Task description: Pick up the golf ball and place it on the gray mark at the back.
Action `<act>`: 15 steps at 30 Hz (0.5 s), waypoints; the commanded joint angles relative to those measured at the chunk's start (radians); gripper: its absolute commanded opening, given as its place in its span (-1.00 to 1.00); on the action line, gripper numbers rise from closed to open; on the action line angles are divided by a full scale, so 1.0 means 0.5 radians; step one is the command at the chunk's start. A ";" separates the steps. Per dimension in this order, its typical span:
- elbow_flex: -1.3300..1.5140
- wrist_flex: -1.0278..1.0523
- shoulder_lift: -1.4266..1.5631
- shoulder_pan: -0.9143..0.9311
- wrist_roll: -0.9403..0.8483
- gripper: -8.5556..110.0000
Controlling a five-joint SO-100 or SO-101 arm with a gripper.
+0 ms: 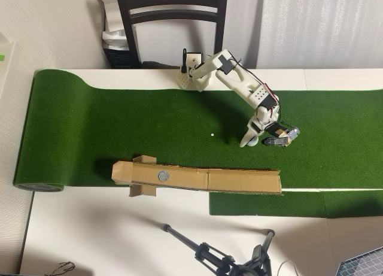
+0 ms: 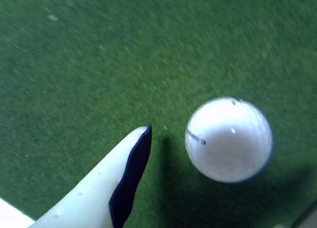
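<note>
The golf ball [image 2: 229,139] sits on the green turf mat [image 1: 149,114], a round thing with no long axis; in the wrist view its small dark printed line faces left toward the one white finger [image 2: 104,188] that shows, whose inner face carries a dark pad. That fingertip stands just beside the ball with a strip of turf between them, not touching. In the overhead view the ball [image 1: 254,141] is only a pale spot at the foot of the pincer [image 1: 256,139], mostly hidden by the white arm [image 1: 239,78], which reaches from its base at the far edge of the mat down toward the right of the view. The pincer looks spread, with the ball near its fingertips but not gripped; the second finger is barely seen at the lower right corner of the wrist view. The gray mark [image 1: 163,175] lies on the long cardboard channel [image 1: 239,181] that runs left to right along the near edge of the mat, its long axis across the overhead view; the disc sits toward the channel's left end, well apart from the ball. The channel holds nothing else that can be seen. A tiny white speck [image 1: 212,134] lies on the turf left of the pincer. The mat rests on a white tabletop [image 1: 119,234], with a dark chair [image 1: 172,12] behind it and a black tripod [image 1: 221,255] in front.
</note>
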 commanded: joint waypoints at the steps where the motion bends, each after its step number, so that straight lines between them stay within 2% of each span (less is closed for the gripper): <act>1: -0.206 0.025 0.067 0.092 -0.003 0.11; 15: -0.202 -0.003 0.043 0.098 -0.003 0.11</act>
